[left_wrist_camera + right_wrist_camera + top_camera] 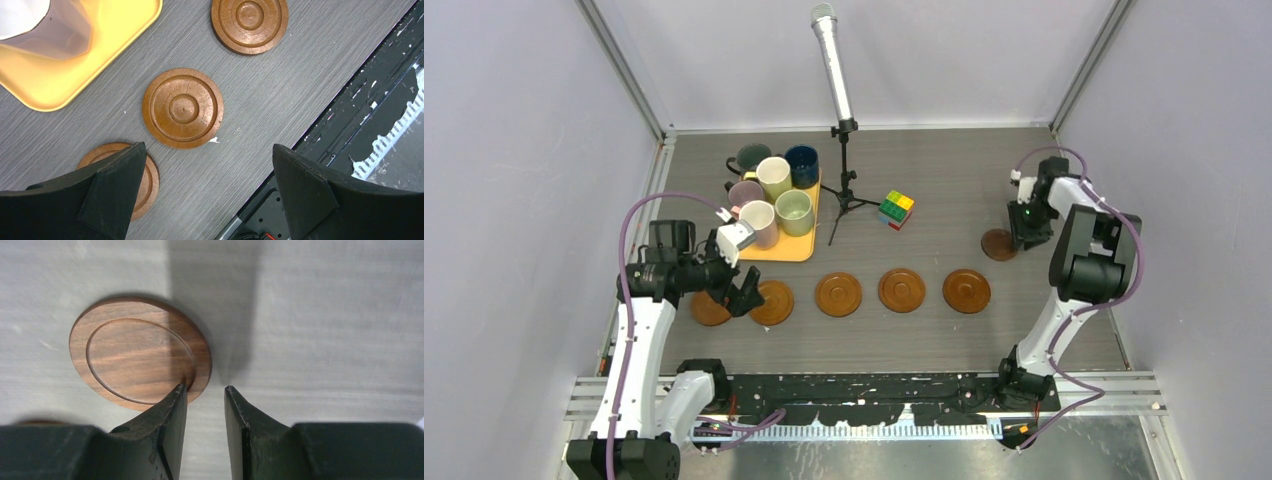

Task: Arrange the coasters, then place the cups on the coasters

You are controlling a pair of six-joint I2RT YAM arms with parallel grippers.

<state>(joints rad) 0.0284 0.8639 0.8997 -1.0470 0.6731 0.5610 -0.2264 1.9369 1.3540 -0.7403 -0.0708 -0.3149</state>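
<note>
The left gripper [207,149] hangs wide open, holding nothing, over the left end of a row of five coasters [838,294] lying flat. Beyond its fingertips sits the yellow tray [120,45] with the mugs [774,195]. A microphone stand [844,170] and coloured cube [896,209] stand mid-table. The right gripper [205,386] straddles the dark coaster [135,350] at its rim, jaws narrow; whether it grips cannot be told.

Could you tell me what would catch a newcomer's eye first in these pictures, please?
A silver microphone on a black stand rises at the back centre of the table, with a multicoloured cube beside it. Left of it, six mugs crowd an orange-yellow tray. Five brown coasters line the front, while the right tool stands, jaws narrowly apart, at the rim of a darker coaster.
</note>
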